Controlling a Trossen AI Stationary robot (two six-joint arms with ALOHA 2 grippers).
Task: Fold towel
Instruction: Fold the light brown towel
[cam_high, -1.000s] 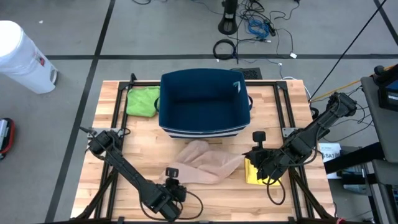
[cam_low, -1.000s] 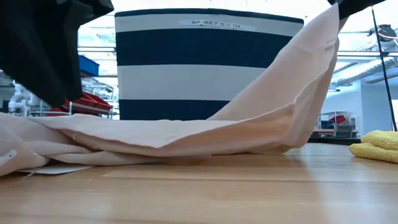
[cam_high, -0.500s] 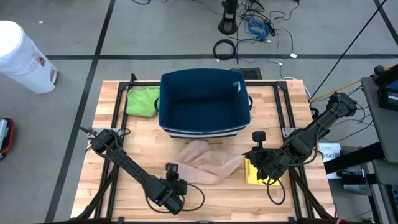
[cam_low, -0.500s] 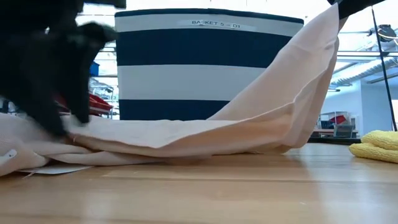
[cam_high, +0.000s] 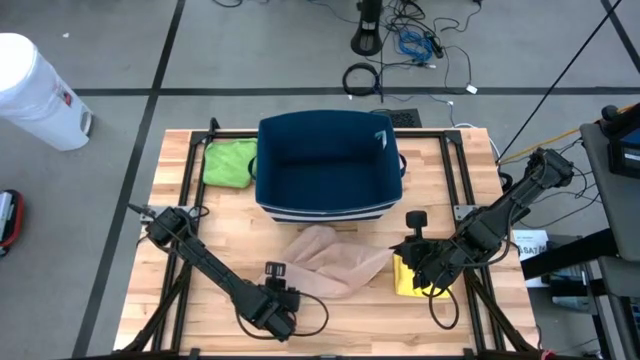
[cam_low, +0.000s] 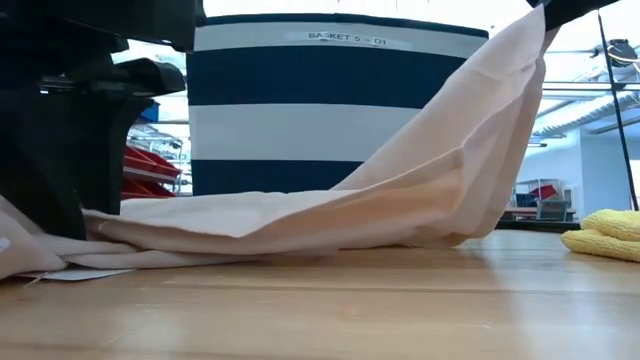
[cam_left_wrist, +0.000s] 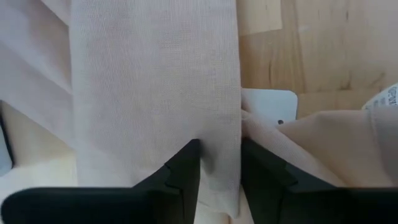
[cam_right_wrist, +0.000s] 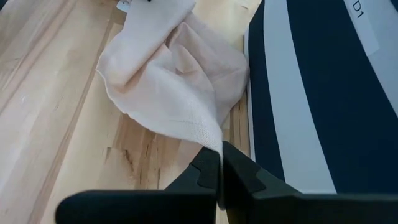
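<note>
- Left gripper (cam_high: 281, 304) has lowered to the towel (cam_high: 335, 262); fingers straddle a fold, not yet pinching.
- Right gripper (cam_right_wrist: 219, 163), pressed together, pinches the towel's right corner, raised.
- Towel lies near the basket (cam_high: 328, 165).
- Close fully on one edge before lifting.

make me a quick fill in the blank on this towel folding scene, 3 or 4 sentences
The right gripper is shut on a corner of the ___ towel.
Behind the towel stands a navy and white striped ___.
A yellow cloth lies by the right arm; a ___ cloth lies left of the basket.
The left gripper straddles a towel ___.

Missing words: beige; basket; green; edge
</note>
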